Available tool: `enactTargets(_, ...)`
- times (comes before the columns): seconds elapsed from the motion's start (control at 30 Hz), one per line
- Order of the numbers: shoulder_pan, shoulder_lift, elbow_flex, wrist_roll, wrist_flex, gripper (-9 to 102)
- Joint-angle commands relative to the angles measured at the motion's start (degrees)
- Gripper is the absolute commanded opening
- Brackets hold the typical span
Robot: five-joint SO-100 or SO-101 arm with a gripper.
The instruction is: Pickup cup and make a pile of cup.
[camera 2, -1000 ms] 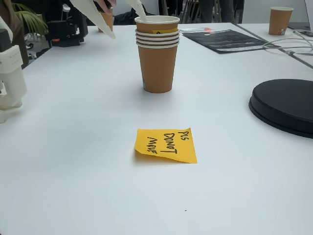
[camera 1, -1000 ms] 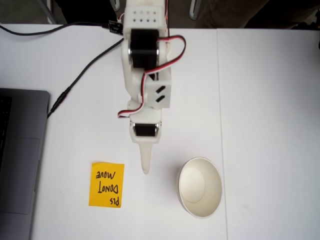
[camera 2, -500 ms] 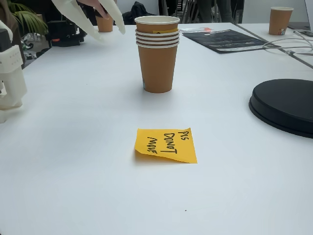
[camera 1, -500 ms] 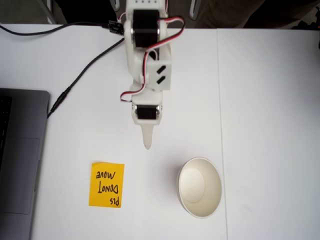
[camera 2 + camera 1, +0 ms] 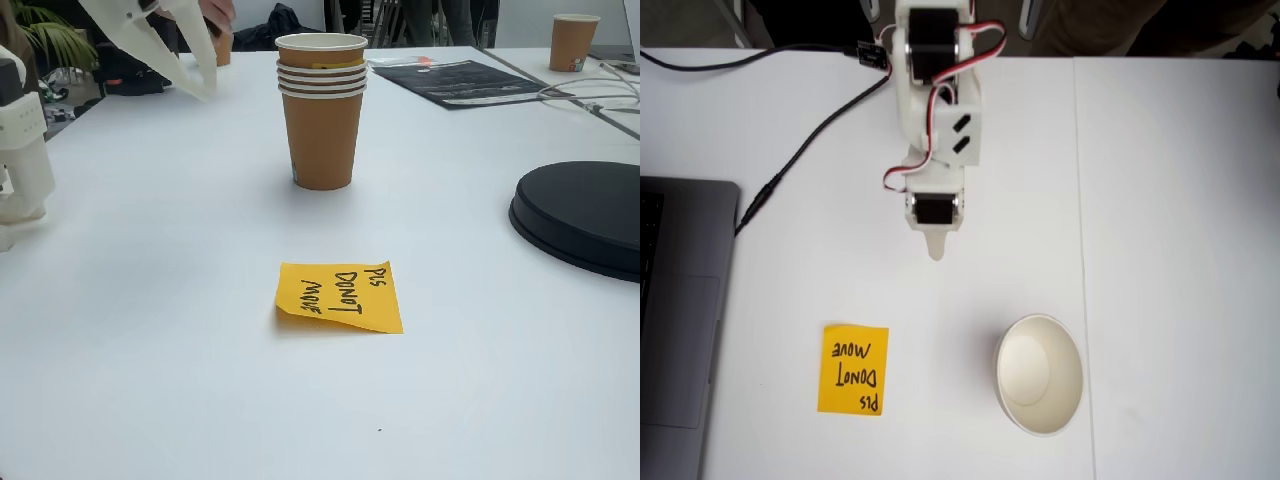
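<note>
The gripper hangs above the bare table, its white fingertip pointing toward the pile and well apart from it. From above the two fingers overlap into one tapered tip, so that view does not tell how the jaws stand. In the low fixed view the gripper shows at the top left, behind and to the left of the pile. Two white blades show there with a gap near their roots. They seem to meet near the tips, and nothing is held between them, but whether they are fully together I cannot tell.

From above, the pile looks like one cream-white cup with a rolled rim, its wall hardly visible. The low view shows what that hides: several orange-brown cups nested, four or so rims stacked one over another, with a yellow patch just under the top rim. The pile stands upright on the table.

A sticky note lies flat beside the pile, to its left from above; in the low view the note lies in front of the pile, one corner slightly lifted.

The overhead view also shows the arm with red and white wires, a black cable and a laptop, all to the left of the pile. The low view shows a black disc to the right of the pile, a dark sheet behind it, and a far cup at the back right.
</note>
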Motion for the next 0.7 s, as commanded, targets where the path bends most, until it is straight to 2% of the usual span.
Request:
enactTargets(0.0, -0.4, 4.1, 1.2, -0.4, -1.4, -7)
enactTargets(0.67, -0.8, 19.2, 17.3, -0.4, -1.5, -7)
